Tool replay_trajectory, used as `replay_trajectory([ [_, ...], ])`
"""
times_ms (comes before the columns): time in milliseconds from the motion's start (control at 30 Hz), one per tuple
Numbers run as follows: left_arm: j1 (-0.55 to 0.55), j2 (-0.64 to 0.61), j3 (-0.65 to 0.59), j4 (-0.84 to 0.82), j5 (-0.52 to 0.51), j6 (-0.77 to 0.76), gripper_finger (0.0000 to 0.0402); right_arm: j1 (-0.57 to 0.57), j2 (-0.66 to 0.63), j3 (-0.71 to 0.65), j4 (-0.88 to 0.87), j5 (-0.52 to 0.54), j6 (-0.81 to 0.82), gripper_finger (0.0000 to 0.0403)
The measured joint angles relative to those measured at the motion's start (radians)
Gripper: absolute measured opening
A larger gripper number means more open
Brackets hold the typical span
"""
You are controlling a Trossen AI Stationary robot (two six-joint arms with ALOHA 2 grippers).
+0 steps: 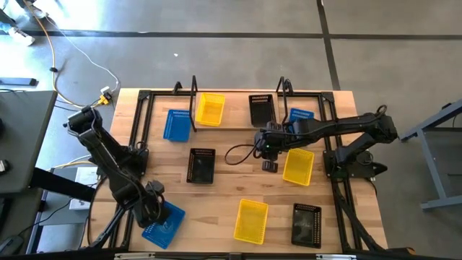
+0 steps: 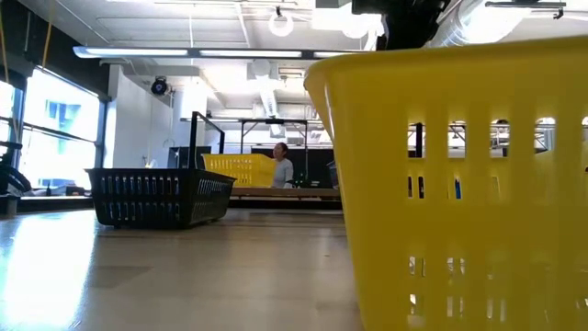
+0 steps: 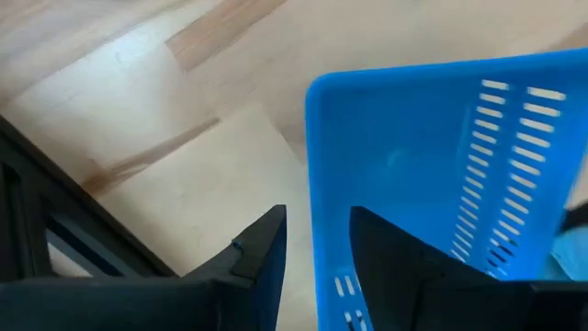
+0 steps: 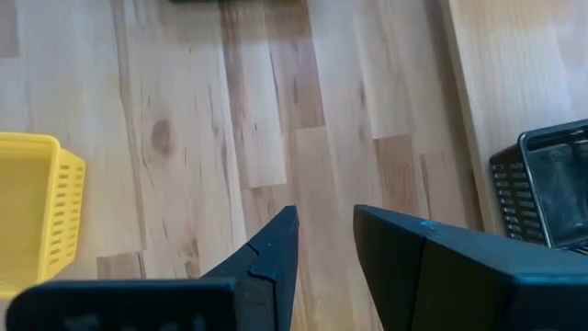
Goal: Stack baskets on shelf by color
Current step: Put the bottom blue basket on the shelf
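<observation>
- We saw perforated rectangular baskets, yellow, blue and black, spread over the desk (image 1: 216,195).
- On the shelf (image 1: 238,108) sat a yellow basket (image 1: 209,108) and a black basket (image 1: 260,108); right of the shelf stood a blue one (image 1: 301,115); another blue basket (image 1: 177,124) lay just left of the shelf.
- The left tool (image 1: 160,213) was open astride the wall of the near-left blue basket (image 3: 441,175), one finger inside, one outside.
- The right tool (image 4: 323,248) hung mid-desk, fingers slightly parted, grasping nothing, beside a yellow basket (image 1: 298,166).
- Only the low view showed a person (image 2: 280,165) beyond the desk; there a near yellow basket (image 2: 459,184) hid the right side.
</observation>
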Motion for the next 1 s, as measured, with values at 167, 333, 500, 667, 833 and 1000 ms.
replay_trajectory([
  [167,0.001,0.048,-0.001,0.031,0.0,-0.014,0.011,-0.001,0.0,0.0,-0.011,0.0,-0.002,0.0094],
  [333,0.004,0.094,-0.001,0.071,0.0,-0.069,0.0084,0.0,0.0,0.0,-0.014,0.0,-0.002,0.0094],
  [500,0.019,0.113,-0.001,0.111,-0.005,-0.117,0.0022,0.018,0.0,0.0,-0.008,-0.024,-0.026,0.0094],
  [667,0.055,0.113,0.012,0.114,-0.019,-0.154,0.001,0.045,0.0,0.0,-0.002,-0.035,-0.047,0.0094],
  [833,0.094,0.113,0.082,0.114,-0.036,-0.137,0.0004,0.07,0.0,0.0,0.031,-0.065,-0.048,0.0094],
  [1000,0.134,0.113,0.173,0.102,-0.083,-0.12,0.0003,0.101,0.0,0.0,0.118,-0.143,-0.088,0.0094],
])
